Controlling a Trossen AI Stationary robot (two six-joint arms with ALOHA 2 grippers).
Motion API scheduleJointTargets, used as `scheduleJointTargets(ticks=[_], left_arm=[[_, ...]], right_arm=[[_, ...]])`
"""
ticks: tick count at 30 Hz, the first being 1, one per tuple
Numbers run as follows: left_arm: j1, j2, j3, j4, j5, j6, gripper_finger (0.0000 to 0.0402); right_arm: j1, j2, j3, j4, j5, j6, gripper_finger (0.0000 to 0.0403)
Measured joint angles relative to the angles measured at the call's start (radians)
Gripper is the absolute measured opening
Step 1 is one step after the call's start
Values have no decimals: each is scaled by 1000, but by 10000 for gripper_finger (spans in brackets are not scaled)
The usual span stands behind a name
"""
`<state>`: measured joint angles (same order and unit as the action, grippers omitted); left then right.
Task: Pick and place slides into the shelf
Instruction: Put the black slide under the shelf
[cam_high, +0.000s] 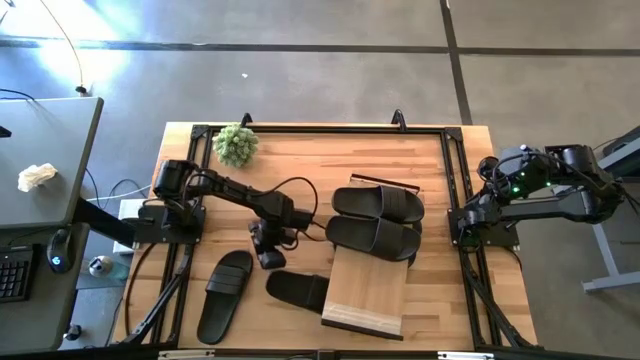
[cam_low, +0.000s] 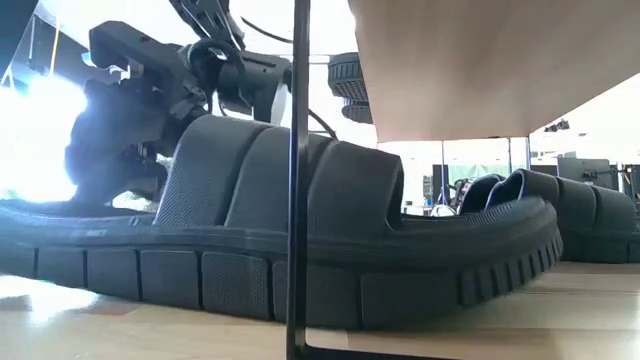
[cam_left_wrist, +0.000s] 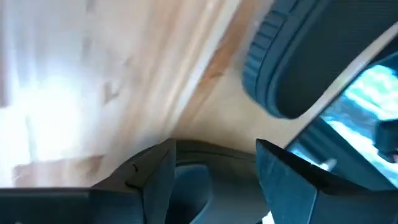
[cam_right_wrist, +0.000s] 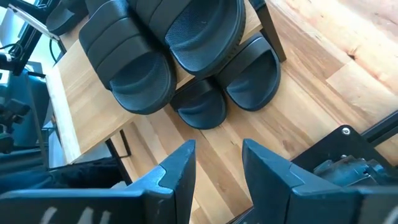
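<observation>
The shelf (cam_high: 365, 295) stands right of the table's middle, its plank top (cam_right_wrist: 68, 106) carrying two black slides (cam_high: 378, 203) (cam_high: 372, 238) at its far end. Two more slides (cam_right_wrist: 199, 106) (cam_right_wrist: 252, 78) lie under that end. Another slide (cam_high: 298, 290) lies on the table with its toe under the shelf's left edge; it fills the low view (cam_low: 300, 250). My left gripper (cam_high: 268, 252) (cam_left_wrist: 216, 149) hangs open just beyond that slide's heel. My right gripper (cam_right_wrist: 217, 168) waits open, high at the table's right edge.
One slide (cam_high: 225, 295) lies alone on the table near the front left. A small green plant (cam_high: 236, 145) sits at the far left corner. Dark frame rails (cam_high: 320, 128) run round the tabletop. A thin shelf leg (cam_low: 297, 180) stands in front of the low camera.
</observation>
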<state>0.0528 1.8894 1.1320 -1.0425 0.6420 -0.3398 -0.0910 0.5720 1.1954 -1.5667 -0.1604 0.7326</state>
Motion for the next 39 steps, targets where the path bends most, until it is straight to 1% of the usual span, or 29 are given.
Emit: scheduleJointTargets(ticks=[4, 9, 12, 15, 18, 19, 21, 23, 27, 30, 32, 35, 39], left_arm=[[-1, -41, 0, -58, -96, 9, 176], [-1, -126, 0, -113, -211, 11, 135], [-2, -183, 0, -116, -242, -27, 107], [-30, -236, -12, -55, -243, -74, 70], [-93, -281, -51, 29, -257, -101, 23], [-120, -292, -65, 53, -276, -103, 12], [-174, -311, -88, 60, -336, -122, 9], [-226, -316, -97, 57, -392, -165, 20], [-312, -320, -98, 101, -407, -272, 25], [-366, -320, -98, 136, -418, -349, 11], [-390, -320, -98, 150, -441, -409, 3], [-416, -320, -98, 182, -448, -460, 8], [-435, -298, -98, 231, -562, -513, 4]], right_arm=[[0, 0, 0, 0, 12, -14, 119], [0, 0, 0, 0, 32, -29, 119], [0, 0, 0, 0, 43, -37, 119], [0, 0, 0, 0, 57, -52, 119], [0, 0, 0, 0, 79, -88, 119], [0, 0, 0, 0, 83, -109, 119], [0, 0, 0, 0, 100, -150, 119], [0, 0, 0, 0, 116, -189, 119], [0, 0, 0, 11, 143, -219, 119], [0, 0, 0, 15, 144, -218, 119], [0, 0, 0, 16, 139, -219, 119], [0, 0, 0, 16, 135, -220, 119], [0, 0, 0, 16, 134, -236, 119]])
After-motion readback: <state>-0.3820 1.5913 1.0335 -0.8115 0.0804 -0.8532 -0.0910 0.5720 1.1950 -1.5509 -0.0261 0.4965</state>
